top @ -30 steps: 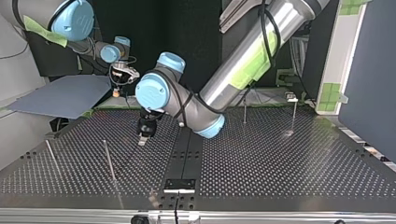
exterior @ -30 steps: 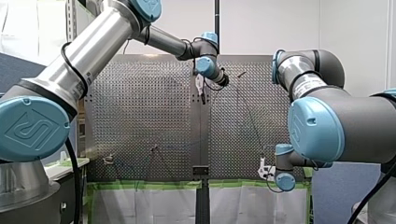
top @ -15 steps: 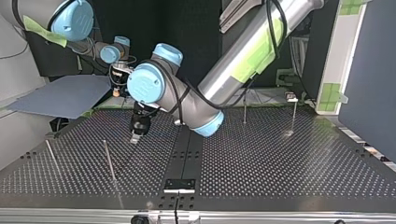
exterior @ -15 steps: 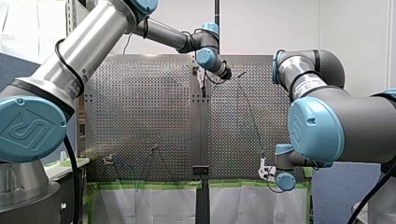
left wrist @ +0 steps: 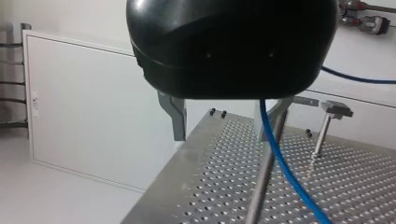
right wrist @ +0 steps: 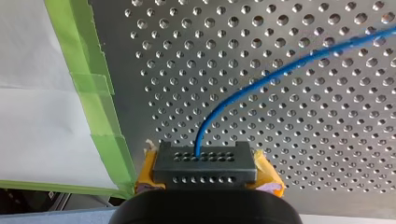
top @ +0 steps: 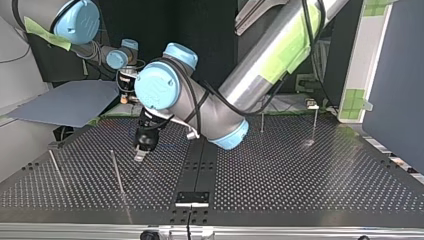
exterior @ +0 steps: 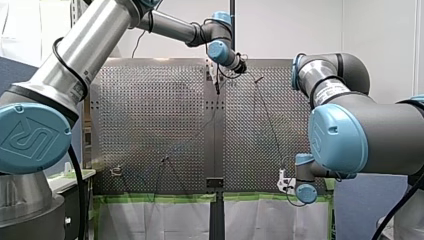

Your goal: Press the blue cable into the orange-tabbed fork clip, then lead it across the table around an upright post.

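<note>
My left gripper (top: 140, 154), left of centre in the top view, has its fingers spread, presumably so the blue cable (left wrist: 285, 168) slides freely between them beside the upright post (left wrist: 264, 177). My right gripper (right wrist: 204, 169), pressed together, pinches the cable's end, apparently as an anchor.

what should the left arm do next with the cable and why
Probably carry my left end effector a little past the upright post, so the blue cable can bend around it. In the left wrist view its fingers stand open, the cable runs along one finger, and the post is right beside it, not yet wrapped.
</note>
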Action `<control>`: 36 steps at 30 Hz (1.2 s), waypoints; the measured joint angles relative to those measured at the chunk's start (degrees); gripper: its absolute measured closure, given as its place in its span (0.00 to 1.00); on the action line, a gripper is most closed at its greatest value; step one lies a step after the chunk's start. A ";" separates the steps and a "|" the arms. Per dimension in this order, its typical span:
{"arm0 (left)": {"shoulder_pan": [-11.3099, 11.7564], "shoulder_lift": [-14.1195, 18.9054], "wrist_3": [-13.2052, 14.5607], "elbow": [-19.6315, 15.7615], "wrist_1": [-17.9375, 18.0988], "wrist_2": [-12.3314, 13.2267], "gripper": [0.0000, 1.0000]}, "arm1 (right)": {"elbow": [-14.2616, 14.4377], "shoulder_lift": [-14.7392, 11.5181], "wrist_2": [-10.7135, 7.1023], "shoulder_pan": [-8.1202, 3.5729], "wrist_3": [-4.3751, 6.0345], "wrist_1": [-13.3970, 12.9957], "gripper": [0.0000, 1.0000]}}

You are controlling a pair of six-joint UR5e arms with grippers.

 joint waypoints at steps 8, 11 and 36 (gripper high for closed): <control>0.09 0.05 -2.12 1.86 -0.03 1.75 0.28 | -0.04 0.00 -0.01 0.03 -0.04 0.23 1.00; 0.10 0.06 -2.45 1.97 -0.06 2.37 0.28 | -0.05 0.00 -0.01 0.13 -0.06 0.27 1.00; -0.13 -0.01 -3.89 3.45 -9.83 5.55 0.00 | -0.07 0.00 -0.01 0.31 -0.07 0.45 1.00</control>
